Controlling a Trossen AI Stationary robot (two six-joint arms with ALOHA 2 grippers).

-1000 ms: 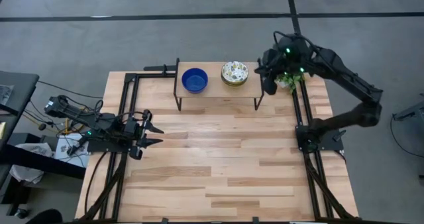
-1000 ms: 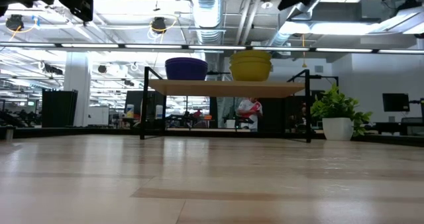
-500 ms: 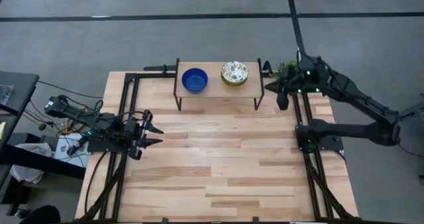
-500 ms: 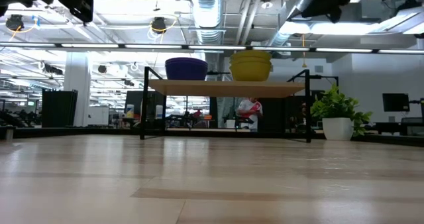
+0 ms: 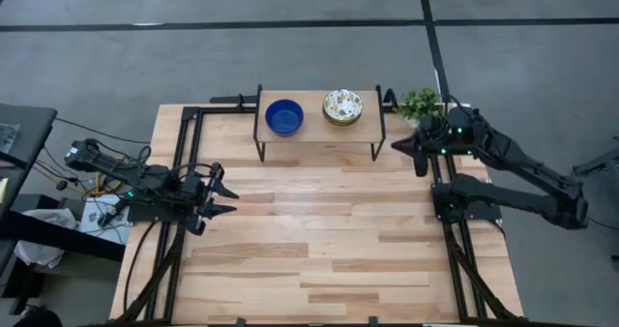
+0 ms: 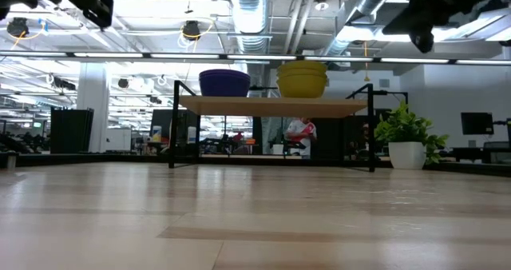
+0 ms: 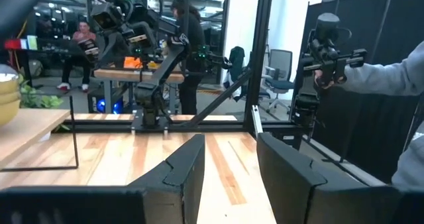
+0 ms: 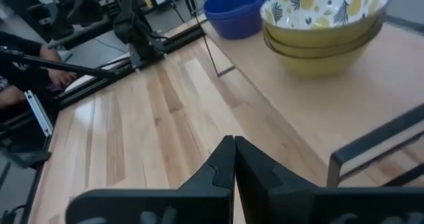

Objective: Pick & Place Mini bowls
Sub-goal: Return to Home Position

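The mini bowls stand in two stacks on a small raised wooden shelf (image 5: 319, 129) at the table's far edge. The cobalt blue stack (image 5: 283, 117) is on the left. The floral-patterned stack (image 5: 342, 106), yellow on the outside, is on the right. Both stacks show in the right wrist view, blue (image 8: 238, 8) and patterned (image 8: 324, 25), and in the low view, blue (image 6: 224, 82) and patterned (image 6: 302, 78). My right gripper (image 5: 406, 148) is shut and empty, in the air off the shelf's right end (image 8: 233, 159). My left gripper (image 5: 230, 198) is open and empty at the table's left edge (image 7: 228, 164).
A small green plant in a white pot (image 5: 419, 103) stands at the far right corner, beside the right arm (image 6: 409, 136). Black metal frame rails run along the table's left and right sides. People and other rigs show in the room beyond the table.
My right gripper has drawn back from beside the patterned stack at the shelf's right end, toward the table's right and near edges. It holds nothing. The plant, which the arm covered, now shows. The bowls have not moved.
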